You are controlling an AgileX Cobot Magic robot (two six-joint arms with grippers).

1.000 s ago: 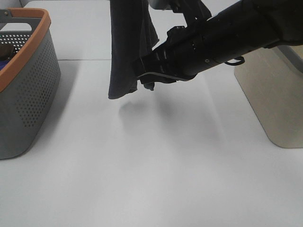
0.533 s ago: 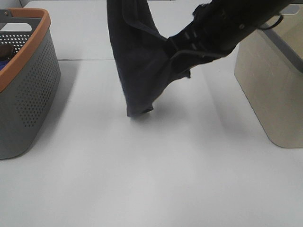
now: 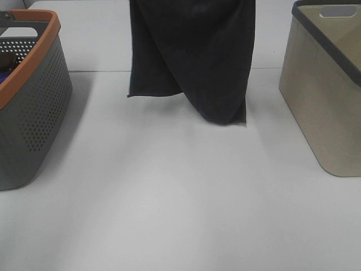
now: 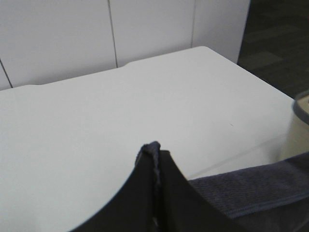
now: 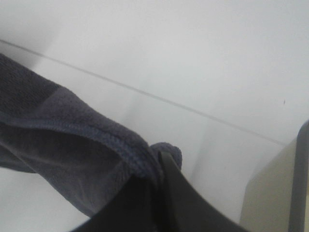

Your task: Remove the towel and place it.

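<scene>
Dark navy cloth fills the upper middle of your overhead view: the towel (image 3: 192,56) hangs spread out above the white tabletop (image 3: 180,203), its top running out of the picture, so what holds it is not visible from there. Its lower hem shows two levels, a higher corner toward the left and a lower fold toward the right, and whether the lowest point touches the tabletop cannot be told. You have it over the far middle of the tabletop, between the grey perforated basket with the orange rim (image 3: 34,107) at the left edge and the beige bin with the dark rim (image 3: 324,96) at the right edge, apart from both. In your left wrist view the left claw (image 4: 155,159) is pressed together with a thin hemmed edge of the towel (image 4: 251,191) pinched between its two dark halves; more cloth trails off to one side, with the bin's rim just visible past it. In your right wrist view the right claw (image 5: 161,166) is likewise clamped on a stitched corner of the towel (image 5: 63,145), the cloth bunching at the tip. Dark items lie inside the basket; too little shows to name them.
</scene>
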